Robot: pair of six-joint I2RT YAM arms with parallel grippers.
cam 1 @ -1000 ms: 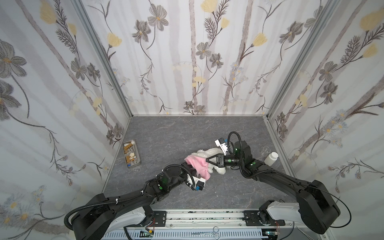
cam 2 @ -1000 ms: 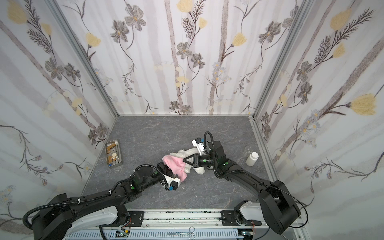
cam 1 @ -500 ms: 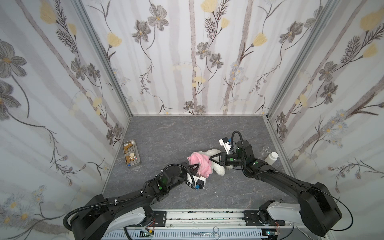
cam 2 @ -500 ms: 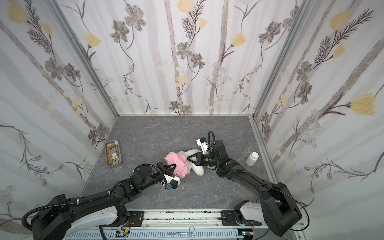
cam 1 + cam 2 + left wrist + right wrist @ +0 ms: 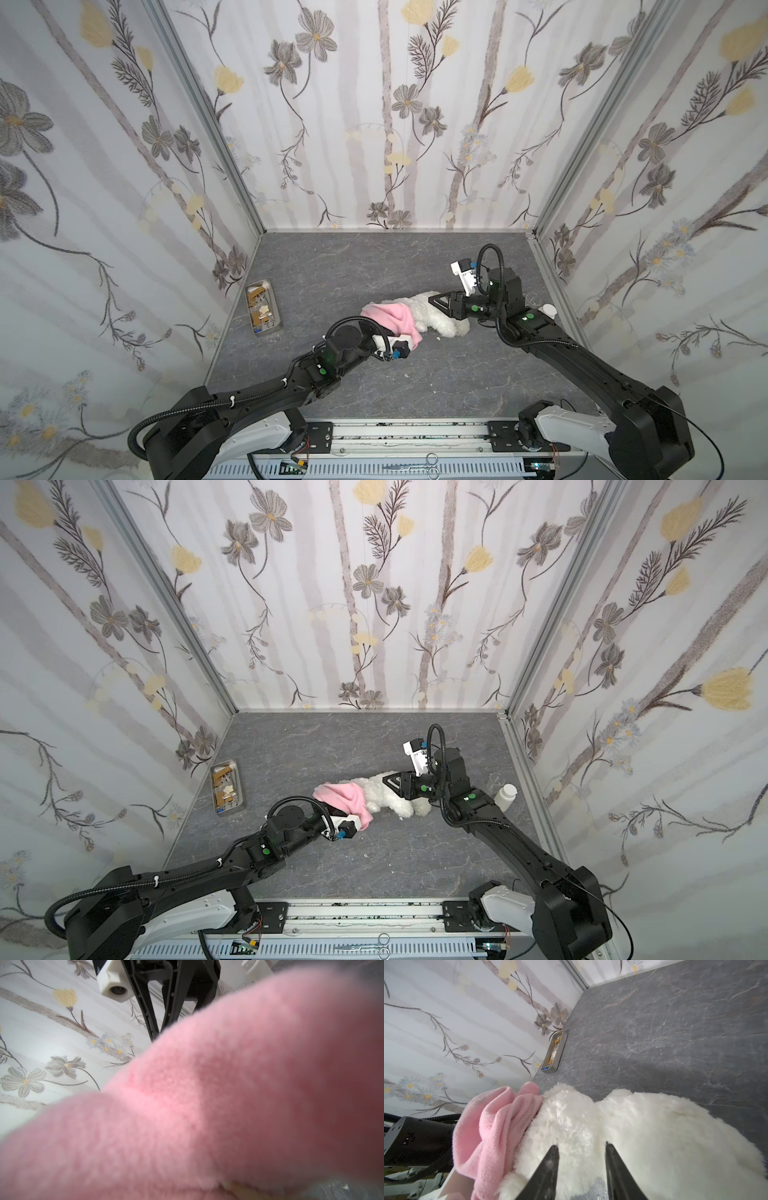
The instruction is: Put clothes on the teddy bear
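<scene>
Against the right gripper (image 5: 581, 1145), jaws parted, lies the teddy bear (image 5: 654, 1136); left gripper (image 5: 390, 331), jaws closed, under hoodie (image 5: 492, 1126).

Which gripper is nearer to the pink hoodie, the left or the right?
Left. The left gripper is tucked under the edge of the hoodie, its fingertips hidden. The right gripper stands open over the bare fur of the bear, beside the hoodie, not touching it.

A pink fleece hoodie (image 5: 388, 318) covers the left end of the fluffy white teddy bear (image 5: 434, 318), a metal tray (image 5: 268, 331) well left
</scene>
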